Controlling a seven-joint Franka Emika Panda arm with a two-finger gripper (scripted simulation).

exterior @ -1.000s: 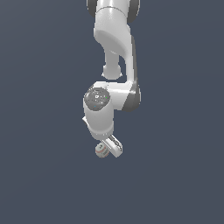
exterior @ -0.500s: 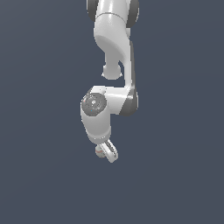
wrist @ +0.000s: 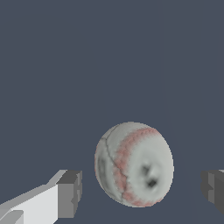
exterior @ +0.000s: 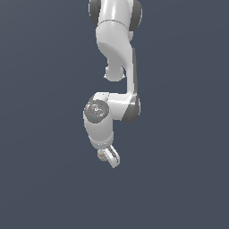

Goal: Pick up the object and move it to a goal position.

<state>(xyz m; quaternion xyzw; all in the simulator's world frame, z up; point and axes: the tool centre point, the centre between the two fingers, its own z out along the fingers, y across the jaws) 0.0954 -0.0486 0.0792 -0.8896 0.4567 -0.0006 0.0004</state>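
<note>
In the wrist view the off-white ball [wrist: 133, 164] with reddish seams and dark marks lies between my two fingertips. There is a clear gap between it and each pad [wrist: 70, 194]. My gripper [wrist: 142, 190] is open around the ball and does not touch it. In the exterior view the gripper [exterior: 108, 156] points down below the white arm. Only a small reddish edge of the ball [exterior: 101, 154] shows beside the fingers; the hand hides the other parts of it.
A plain dark grey-blue surface [exterior: 179, 179] fills both views. The white arm [exterior: 117, 53] reaches down from the top of the exterior view. Nothing else shows.
The hand has dropped a little and turned over the ball. The ball showed plainly at the gripper's side one second ago; now the fingers hide most of it in the exterior view.
</note>
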